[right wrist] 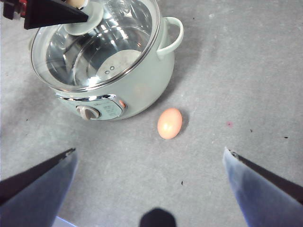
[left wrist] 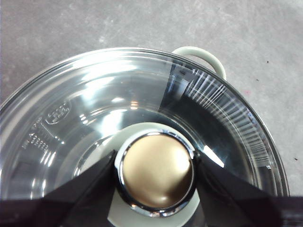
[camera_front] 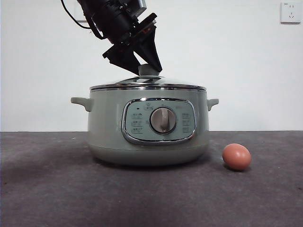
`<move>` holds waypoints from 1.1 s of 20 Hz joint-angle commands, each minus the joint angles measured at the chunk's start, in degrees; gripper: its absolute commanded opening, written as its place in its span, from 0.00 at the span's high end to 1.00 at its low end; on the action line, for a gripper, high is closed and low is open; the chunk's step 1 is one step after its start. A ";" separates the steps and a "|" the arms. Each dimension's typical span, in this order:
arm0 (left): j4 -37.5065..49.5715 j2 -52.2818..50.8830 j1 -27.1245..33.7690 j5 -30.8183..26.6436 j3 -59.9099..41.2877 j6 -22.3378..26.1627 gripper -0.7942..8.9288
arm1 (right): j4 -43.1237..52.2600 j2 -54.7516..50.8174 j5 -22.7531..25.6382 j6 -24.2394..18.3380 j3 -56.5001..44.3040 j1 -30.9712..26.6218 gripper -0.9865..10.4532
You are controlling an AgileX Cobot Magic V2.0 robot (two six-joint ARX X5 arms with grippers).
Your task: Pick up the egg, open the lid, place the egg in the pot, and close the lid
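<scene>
The pale green pot (camera_front: 109,127) stands in the middle of the table, its glass lid (camera_front: 147,85) resting on it. My left gripper (camera_front: 144,64) comes down from the upper left, its jaws closed on either side of the lid's knob (left wrist: 156,172). The reddish-brown egg (camera_front: 236,156) lies on the table just to the right of the pot. In the right wrist view the egg (right wrist: 169,123) lies beside the pot (right wrist: 142,90). My right gripper (right wrist: 149,150) is open and empty, high above the table, apart from the egg.
The table is dark grey with a white wall behind it. A wall socket (camera_front: 289,12) is at the top right. A black cable (camera_front: 71,16) hangs beside the left arm. The pot's side handle (right wrist: 171,35) sticks out toward the egg's side.
</scene>
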 commanded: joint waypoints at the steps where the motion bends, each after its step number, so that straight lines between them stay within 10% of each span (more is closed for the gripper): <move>1: -1.99 0.79 -0.09 -0.11 -0.98 -1.05 0.93 | 0.50 0.02 0.17 -0.22 0.20 0.04 0.39; 22: -12.57 -8.31 5.38 -2.34 24.02 -3.02 0.93 | 5.22 15.32 0.22 -0.02 0.20 0.66 0.39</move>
